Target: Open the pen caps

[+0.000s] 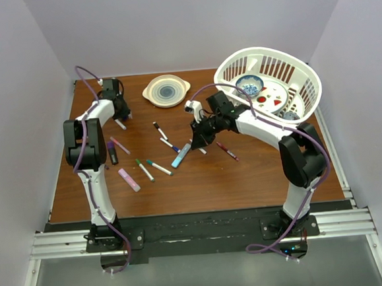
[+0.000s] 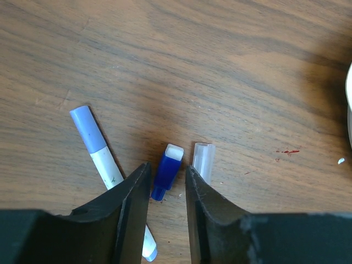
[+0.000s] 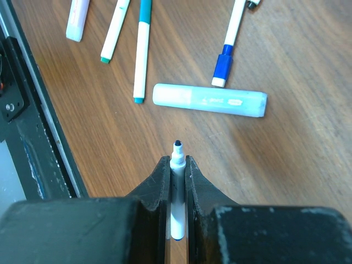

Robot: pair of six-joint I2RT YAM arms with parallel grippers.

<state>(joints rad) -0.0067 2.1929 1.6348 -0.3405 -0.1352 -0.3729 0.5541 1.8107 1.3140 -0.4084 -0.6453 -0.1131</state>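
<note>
While the left hand (image 2: 168,167) sits low over the table (image 2: 231,66) with its fingers parted and gripping nothing, a blue cap (image 2: 167,173) lies loose on the wood, its narrow end between the two fingertips. Just to the right of it, close but not touching, lies a clear cap (image 2: 203,160). On the other side a white pen (image 2: 108,168) lies at a slant with a pale blue cap (image 2: 87,129) on its far end, and its near end passes beneath the left finger. A few small red marks (image 2: 289,151) dot the wood further right.

Over the middle of the table the right hand (image 3: 177,162) is clenched on an uncapped pen (image 3: 177,155), a slim white barrel whose dark tip pokes out just past the fingertips. Beyond that tip a light blue highlighter (image 3: 209,100) lies crosswise. It carries a line of print along its side, too small to read. Just past it lies a white marker wearing a dark blue cap (image 3: 224,63). To the left a teal pen (image 3: 143,49), a green-tipped pen (image 3: 114,30) and a pink highlighter (image 3: 77,19) lie spread out.

At the far right corner stands a white basket (image 1: 311,87) holding dishes. A pale dish (image 1: 149,93) sits at the far edge.
</note>
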